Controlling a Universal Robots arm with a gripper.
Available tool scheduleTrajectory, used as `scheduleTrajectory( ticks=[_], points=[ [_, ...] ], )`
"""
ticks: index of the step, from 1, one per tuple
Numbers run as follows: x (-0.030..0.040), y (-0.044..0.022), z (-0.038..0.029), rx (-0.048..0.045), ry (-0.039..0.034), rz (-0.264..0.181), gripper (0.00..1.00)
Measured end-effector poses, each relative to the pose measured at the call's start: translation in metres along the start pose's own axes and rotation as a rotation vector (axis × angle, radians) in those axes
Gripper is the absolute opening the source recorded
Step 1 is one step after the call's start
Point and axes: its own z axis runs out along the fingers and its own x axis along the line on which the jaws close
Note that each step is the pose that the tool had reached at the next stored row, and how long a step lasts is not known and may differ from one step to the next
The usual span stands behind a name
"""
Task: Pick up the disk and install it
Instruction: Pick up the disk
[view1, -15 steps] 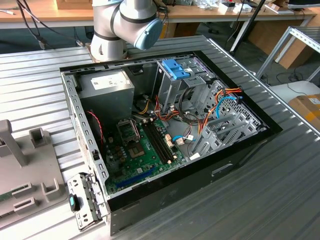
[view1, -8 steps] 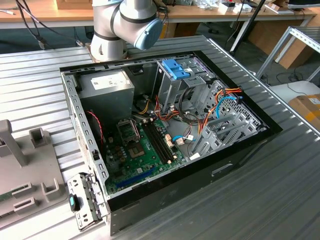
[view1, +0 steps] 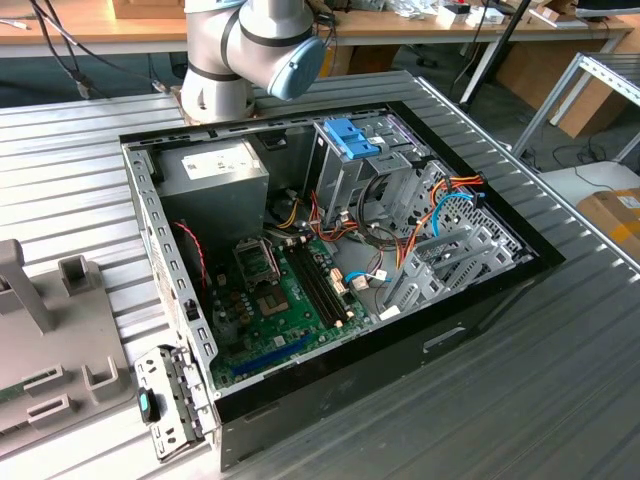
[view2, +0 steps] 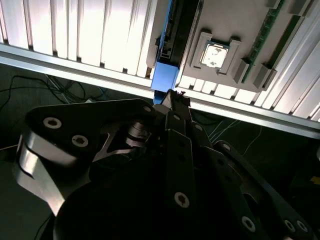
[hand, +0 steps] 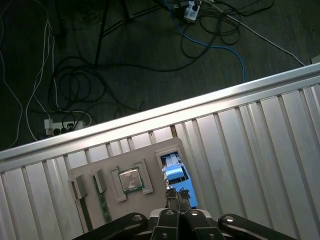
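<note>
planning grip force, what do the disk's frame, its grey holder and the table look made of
The disk: its light blue frame looks like moulded plastic, evenly coloured, dull sheen. The holder: flat matte grey with blocky raised lips, probably plastic, though painted metal is possible. The table: ribbed, bright silvery glare, likely bare aluminium.

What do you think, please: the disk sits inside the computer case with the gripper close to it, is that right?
Not quite. The first wrist view shows the disk in the grey holder plate on the table, not inside the computer case; the gripper is indeed close to it.
</note>
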Motion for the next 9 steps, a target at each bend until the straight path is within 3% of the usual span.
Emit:
scheduleTrajectory(
  ticks=[5,9],
  points=[
    [-0.0006,0.0002,0.0,0.0002,0.0003,-0.01,0.11],
    [-0.0034,0.001,0.0,0.0011,0.0023,-0.064,0.11]
  ],
)
